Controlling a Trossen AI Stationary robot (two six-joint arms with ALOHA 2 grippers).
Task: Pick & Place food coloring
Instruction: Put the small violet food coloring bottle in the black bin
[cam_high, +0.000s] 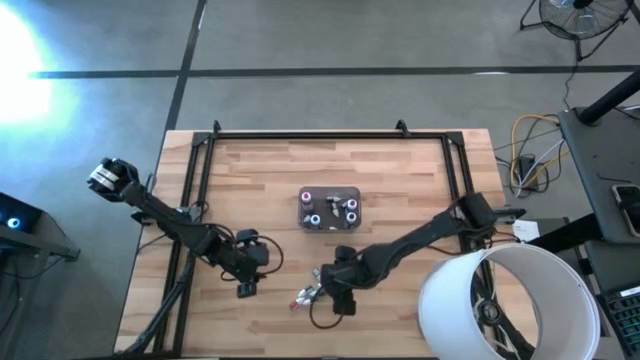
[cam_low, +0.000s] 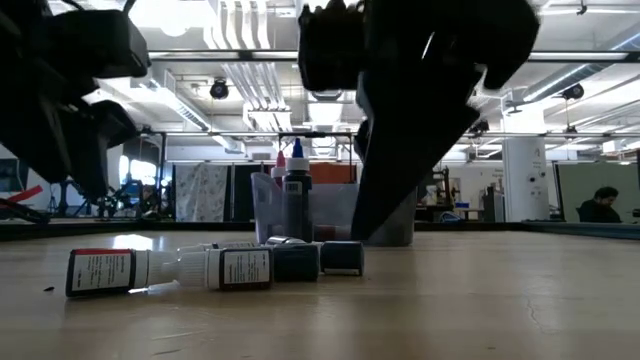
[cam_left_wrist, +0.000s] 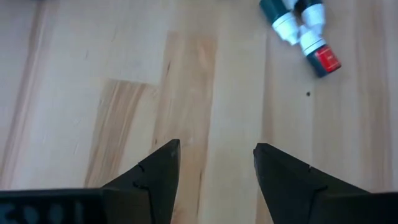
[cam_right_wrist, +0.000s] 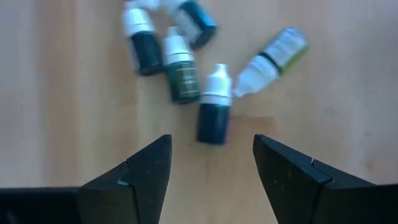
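Wooden planks make up the bench, with a black frame along its far and side edges. Off its right near corner stands a big white bucket.

Next in size are the two dark arms. The right arm reaches in from the right edge, and its gripper sits low near the near edge, about midway along. Its fingers are apart with nothing between them, pointed at the loose bottles. The left arm comes in from the left edge; its gripper hovers near the near edge, left of the middle, fingers also apart over bare wood.

A small grey tray lies at the bench's middle. Several food coloring bottles stand upright in it, caps up.

Smallest are the loose food coloring bottles, lying on their sides in a cluster on the wood just ahead of the right gripper, close to the near edge. Most have dark bodies and white caps; one is pale. The low view shows them lying in a row, with one red-ended bottle at the end.
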